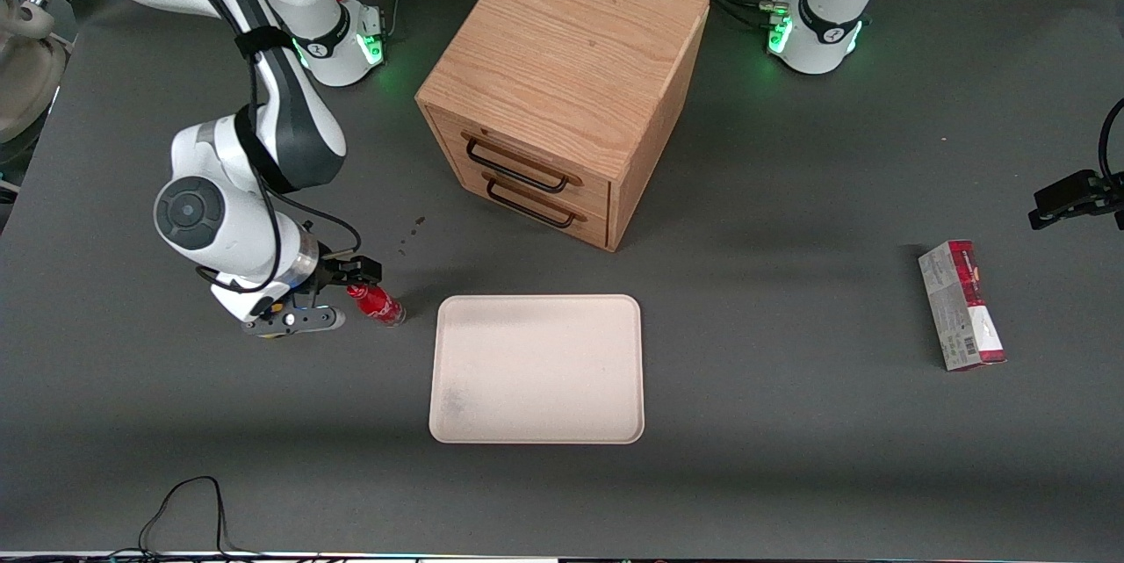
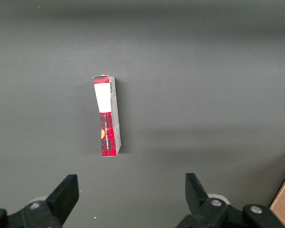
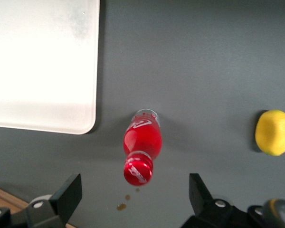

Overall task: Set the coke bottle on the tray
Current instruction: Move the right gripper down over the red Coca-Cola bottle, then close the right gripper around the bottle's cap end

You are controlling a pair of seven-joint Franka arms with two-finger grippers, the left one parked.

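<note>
The coke bottle point(image 1: 378, 306) is small and red with a red cap and white lettering. It stands on the grey table beside the tray point(image 1: 536, 370), toward the working arm's end. The tray is large, cream and bare. My right gripper point(image 1: 341, 284) hovers just above the bottle, open and holding nothing. In the right wrist view the bottle point(image 3: 142, 151) is seen from above, its cap close to the gap between my spread fingers point(image 3: 69, 195), with the gripper point(image 3: 134, 199) touching nothing. A corner of the tray point(image 3: 42, 61) lies next to the bottle.
A wooden drawer box point(image 1: 562, 89) with two black handles stands farther from the front camera than the tray. A yellow oval lump point(image 3: 274, 132) lies on the table near the bottle. A red-and-grey carton point(image 1: 961, 304) lies toward the parked arm's end and shows in the left wrist view point(image 2: 107, 116).
</note>
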